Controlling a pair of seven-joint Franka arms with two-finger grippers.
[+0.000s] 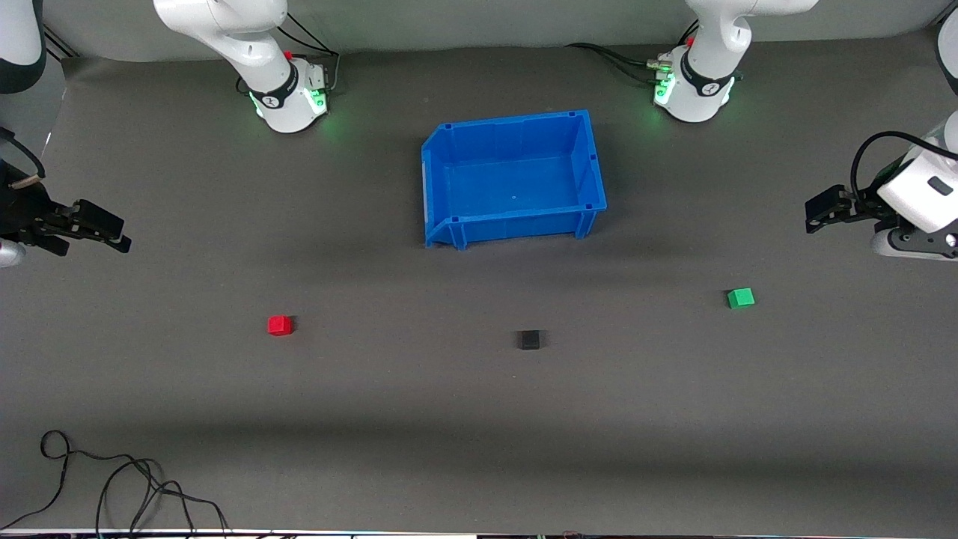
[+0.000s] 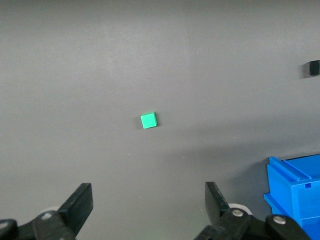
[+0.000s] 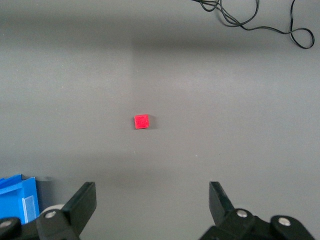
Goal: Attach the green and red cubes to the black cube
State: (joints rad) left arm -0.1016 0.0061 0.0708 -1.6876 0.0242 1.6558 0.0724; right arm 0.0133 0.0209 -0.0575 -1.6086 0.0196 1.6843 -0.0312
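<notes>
The black cube (image 1: 530, 340) sits on the grey table, nearer the front camera than the blue bin. The red cube (image 1: 280, 325) lies toward the right arm's end of the table, the green cube (image 1: 741, 298) toward the left arm's end. My left gripper (image 1: 816, 212) hangs open and empty in the air near the table's edge; its wrist view shows the green cube (image 2: 148, 120) and the black cube (image 2: 313, 68). My right gripper (image 1: 112, 230) hangs open and empty at its own end; its wrist view shows the red cube (image 3: 141, 121).
An empty blue bin (image 1: 449, 183) stands between the two arm bases; its corners show in the left wrist view (image 2: 295, 195) and right wrist view (image 3: 17, 200). A loose black cable (image 1: 112, 479) lies at the table's near corner by the right arm's end.
</notes>
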